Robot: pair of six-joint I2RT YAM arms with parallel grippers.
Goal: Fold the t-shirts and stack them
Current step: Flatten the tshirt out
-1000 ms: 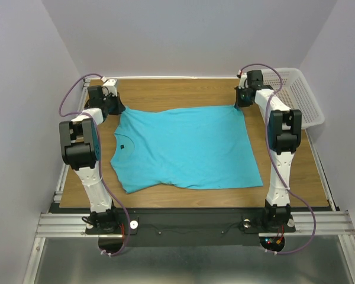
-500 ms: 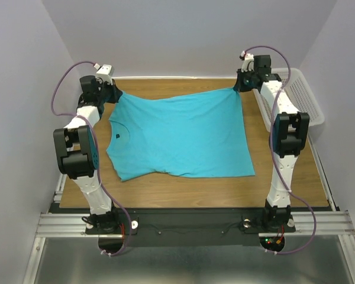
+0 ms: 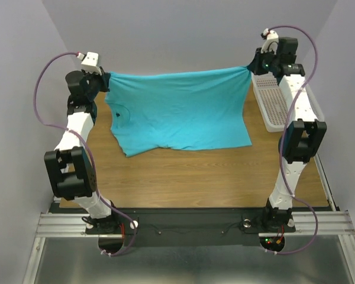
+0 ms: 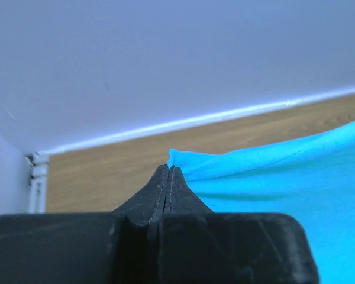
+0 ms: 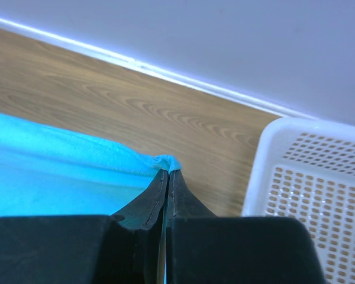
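Closest to the arm bases is the wooden surface (image 3: 195,183). Past that comes the low edge of the turquoise t-shirt (image 3: 177,112), which hangs down like a curtain. I cannot tell if that low edge touches the wood or hangs just above it. The neck hole is on the left side, so the shirt is sideways and its long way runs left to right. Farther back and higher up is the top edge, pulled tight between the two arms. The left pincer (image 3: 105,81) is pressed together on the top left corner. The right pincer (image 3: 252,67) is pressed together on the top right corner. Each one pinches a small bit of cloth, so the whole shirt hangs below both pincers, and each arm has its own corner. I think the next move is to lay the shirt down flat, and both arms must go together to keep that edge straight. The white basket (image 3: 284,100) sits at the far right, just beside the right arm.
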